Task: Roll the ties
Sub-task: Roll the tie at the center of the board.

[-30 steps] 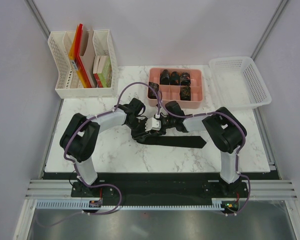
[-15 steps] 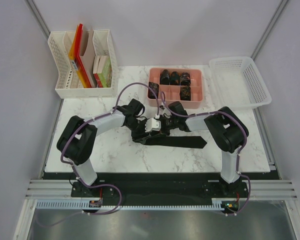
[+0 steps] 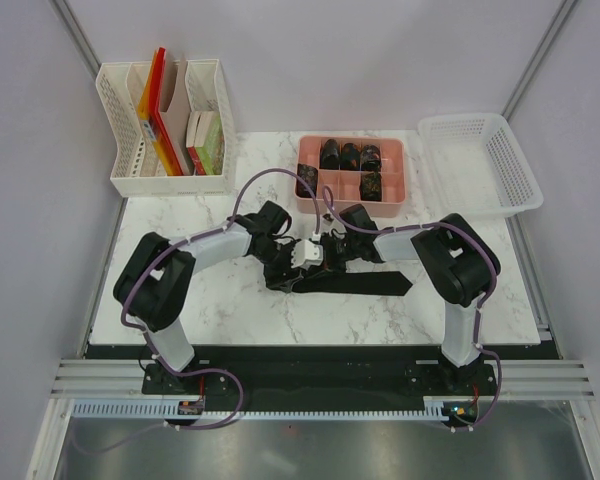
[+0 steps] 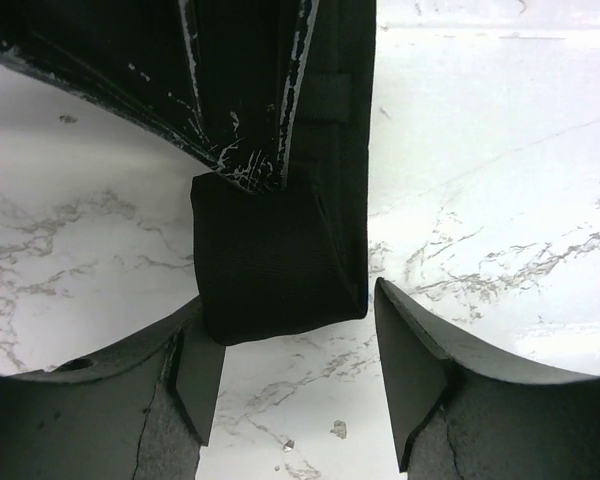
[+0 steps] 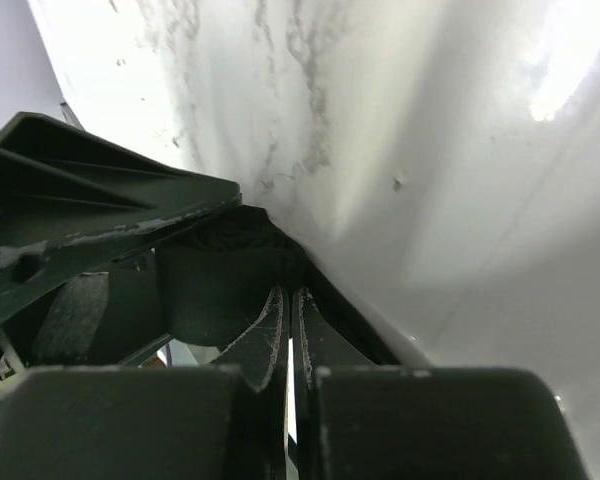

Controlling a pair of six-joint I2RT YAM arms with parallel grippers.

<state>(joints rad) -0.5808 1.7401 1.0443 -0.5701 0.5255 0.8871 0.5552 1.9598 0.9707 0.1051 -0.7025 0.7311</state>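
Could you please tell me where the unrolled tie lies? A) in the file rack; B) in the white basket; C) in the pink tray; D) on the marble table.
D: the unrolled tie lies stretched on the marble table, in front of the pink tray.

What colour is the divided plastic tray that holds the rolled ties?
Salmon pink. The divided plastic tray shows best in the top external view.

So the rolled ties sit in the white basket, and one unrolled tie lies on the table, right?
No: the top external view shows the rolled ties in the pink tray, not the white basket. One unrolled tie lies on the table.
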